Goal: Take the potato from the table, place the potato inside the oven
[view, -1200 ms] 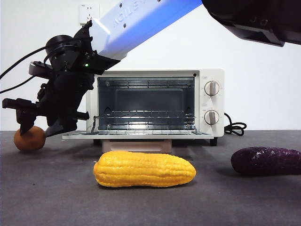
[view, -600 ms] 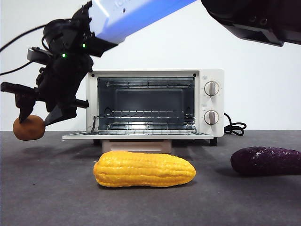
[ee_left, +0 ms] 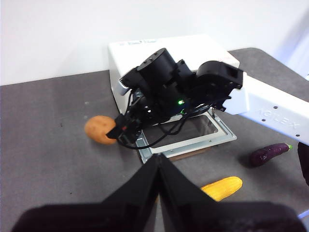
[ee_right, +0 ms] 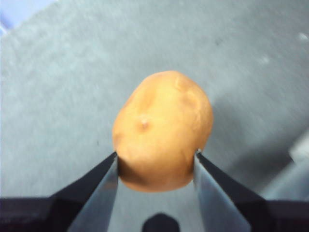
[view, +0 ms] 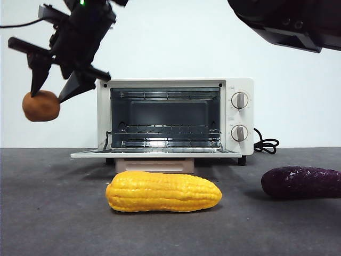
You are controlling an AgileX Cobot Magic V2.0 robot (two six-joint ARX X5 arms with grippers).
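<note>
The right pincer (view: pixel 50 88) grips the potato (view: pixel 41 105) high above the bench's (view: pixel 53 213) left edge, left of the open oven (view: pixel 173 120). The left pincer (ee_left: pixel 158 162) waits above, jaws closed together, empty.

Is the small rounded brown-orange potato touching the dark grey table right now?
Apart. The front view shows the potato hanging in the right gripper well above the table, with white wall between them.
</note>
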